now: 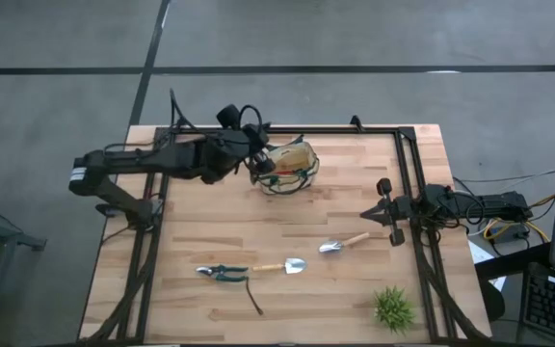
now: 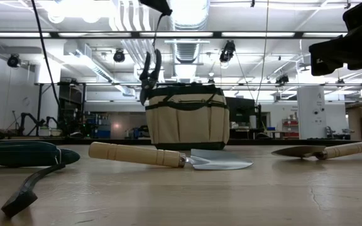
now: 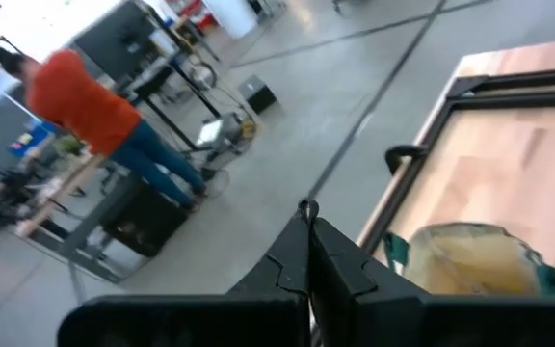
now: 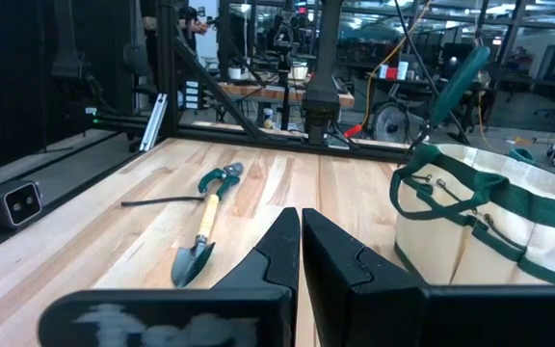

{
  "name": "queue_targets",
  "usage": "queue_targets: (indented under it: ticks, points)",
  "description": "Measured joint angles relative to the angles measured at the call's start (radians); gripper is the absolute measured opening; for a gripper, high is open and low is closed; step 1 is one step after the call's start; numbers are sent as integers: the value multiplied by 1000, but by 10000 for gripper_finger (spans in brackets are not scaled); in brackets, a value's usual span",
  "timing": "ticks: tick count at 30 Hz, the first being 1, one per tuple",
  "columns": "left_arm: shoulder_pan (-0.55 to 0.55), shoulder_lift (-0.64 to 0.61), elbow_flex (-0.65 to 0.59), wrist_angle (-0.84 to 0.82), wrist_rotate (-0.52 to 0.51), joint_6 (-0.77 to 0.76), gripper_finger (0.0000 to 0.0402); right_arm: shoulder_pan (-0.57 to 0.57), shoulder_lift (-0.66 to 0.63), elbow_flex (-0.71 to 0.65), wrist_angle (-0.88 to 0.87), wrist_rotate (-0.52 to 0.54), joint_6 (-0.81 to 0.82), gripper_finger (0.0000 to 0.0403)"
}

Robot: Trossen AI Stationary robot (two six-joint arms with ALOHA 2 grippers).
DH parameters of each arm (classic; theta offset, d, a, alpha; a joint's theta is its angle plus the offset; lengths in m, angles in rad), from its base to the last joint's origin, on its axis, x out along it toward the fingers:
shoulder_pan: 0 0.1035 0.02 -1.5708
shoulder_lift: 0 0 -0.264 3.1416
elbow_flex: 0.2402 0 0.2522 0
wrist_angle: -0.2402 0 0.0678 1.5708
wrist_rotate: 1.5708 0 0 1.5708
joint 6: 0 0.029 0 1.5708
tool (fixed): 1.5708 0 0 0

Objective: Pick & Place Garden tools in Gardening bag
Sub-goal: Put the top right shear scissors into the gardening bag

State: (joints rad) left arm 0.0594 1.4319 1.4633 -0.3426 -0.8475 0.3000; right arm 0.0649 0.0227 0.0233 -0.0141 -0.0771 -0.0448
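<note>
The tan gardening bag with green trim stands upright at the table's far middle. My left gripper is high up at the bag's left rim, shut on a thin dark strap. Dark shears with a green handle hang from the strap beside the bag's top. Two trowels and green-handled pruners lie flat nearer the front. My right gripper rests shut at the right edge, touching nothing. My left gripper pinches the strap between its shut fingertips, which point nearly level. The strap runs straight down, taut, to the shears' upper end. The shears hang tilted below the fingers, lifted off the table. I cannot tell whether their lower tip touches the bag's rim.
A green spiky plant stands at the front right corner. A loose dark strap trails from the pruners toward the front edge. A black frame runs round the table. A person in an orange top stands in the room beyond.
</note>
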Motion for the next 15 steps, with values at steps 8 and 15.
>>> queue_targets:
  ticks: [8, 15]
  points:
    - [-5, -18, -36, 2, -30, 48, 3, 0, 0, 0, 0, 0, 0, 8]
    - [-58, -116, -3, -326, -82, -130, 3, 0, 0, 0, 0, 0, 0, 8]
